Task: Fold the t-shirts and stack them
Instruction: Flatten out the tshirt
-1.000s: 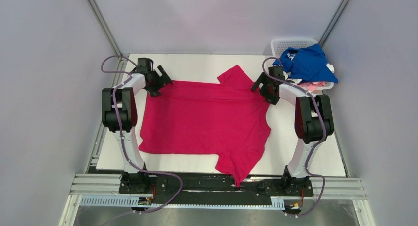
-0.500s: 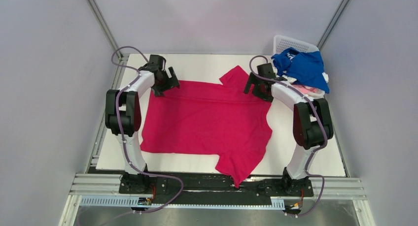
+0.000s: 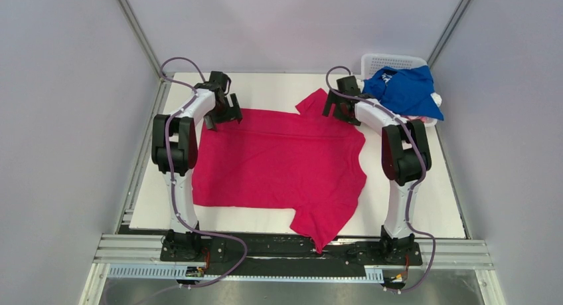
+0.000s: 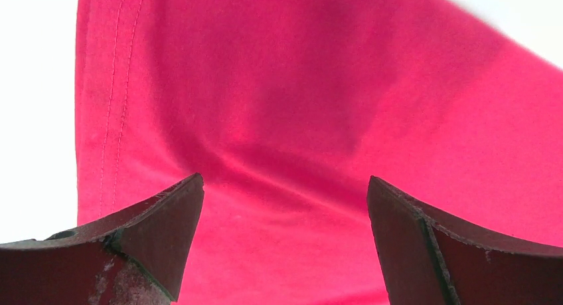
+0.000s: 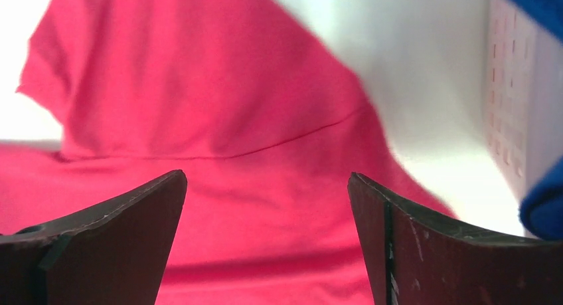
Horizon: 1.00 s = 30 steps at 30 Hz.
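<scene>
A magenta-red t-shirt lies spread flat on the white table, one sleeve at the far edge and one hanging over the near edge. My left gripper is open and empty over the shirt's far left corner; the cloth fills the left wrist view. My right gripper is open and empty over the far right shoulder, beside the far sleeve. A royal blue t-shirt with white print lies heaped on the basket, with white and pale pink cloth under it.
A white plastic lattice basket stands at the far right corner, close to my right arm; its wall shows in the right wrist view. Grey walls enclose the white table.
My right gripper has moved away from me and inward along the shirt's far edge. The basket and blue shirt shifted a little. The red shirt's far edge lies much as before.
</scene>
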Each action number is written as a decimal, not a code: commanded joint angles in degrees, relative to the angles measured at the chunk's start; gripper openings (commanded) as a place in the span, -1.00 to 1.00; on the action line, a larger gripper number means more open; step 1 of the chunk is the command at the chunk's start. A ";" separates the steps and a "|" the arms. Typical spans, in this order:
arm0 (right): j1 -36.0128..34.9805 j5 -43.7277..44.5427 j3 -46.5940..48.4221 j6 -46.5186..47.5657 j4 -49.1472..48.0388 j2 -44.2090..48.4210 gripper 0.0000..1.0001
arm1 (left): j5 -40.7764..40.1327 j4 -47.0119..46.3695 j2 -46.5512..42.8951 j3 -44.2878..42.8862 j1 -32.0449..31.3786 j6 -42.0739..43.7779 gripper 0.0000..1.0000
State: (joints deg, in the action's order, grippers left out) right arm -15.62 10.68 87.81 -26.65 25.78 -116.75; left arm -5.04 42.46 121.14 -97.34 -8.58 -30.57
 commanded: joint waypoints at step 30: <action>-0.45 -2.11 2.14 8.19 -4.53 -2.21 1.00 | 1.17 -1.65 -0.31 0.91 0.94 2.46 1.00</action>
State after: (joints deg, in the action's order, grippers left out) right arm -16.73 3.38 86.83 -17.32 22.92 -115.07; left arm -4.47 42.52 119.15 -94.43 -8.36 -29.08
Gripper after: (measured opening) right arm 0.995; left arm 0.997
